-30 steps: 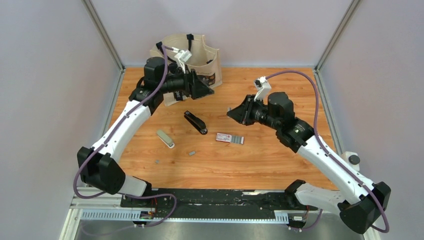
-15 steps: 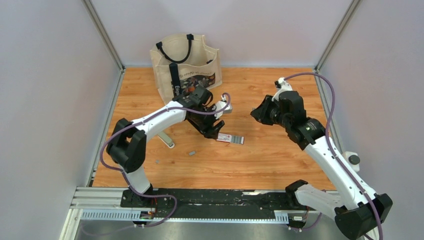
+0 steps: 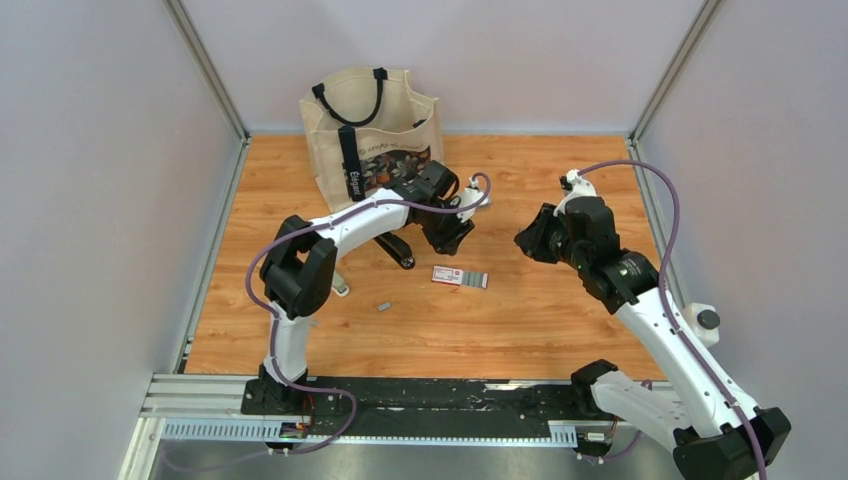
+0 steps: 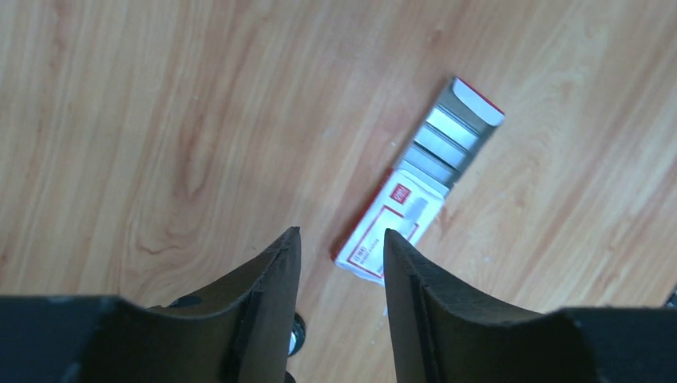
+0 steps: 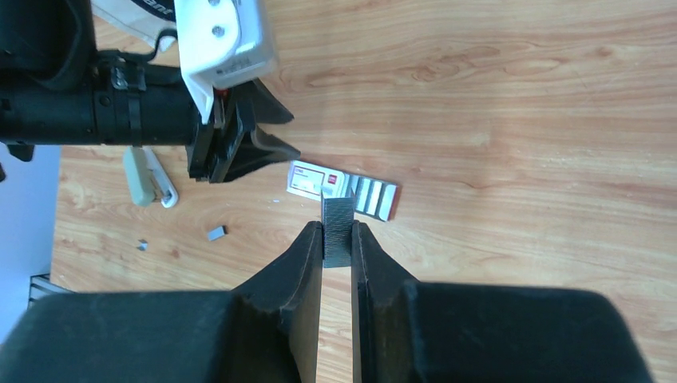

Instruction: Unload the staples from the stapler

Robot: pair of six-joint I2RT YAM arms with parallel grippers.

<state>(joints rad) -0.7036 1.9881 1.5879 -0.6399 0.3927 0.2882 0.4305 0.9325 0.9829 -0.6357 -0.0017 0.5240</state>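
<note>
Stapler lies well left of the red-and-white box; right gripper pinches a strip of staples; left gripper gapes empty over the box; best lower the strip flat, then let go gently.

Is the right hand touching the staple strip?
Touching: the right wrist view shows the right hand clamped on the staple strip, a finger against each side.

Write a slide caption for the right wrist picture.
Right hand pinching a strip of staples over an open red-and-white box on the wooden table.
</note>
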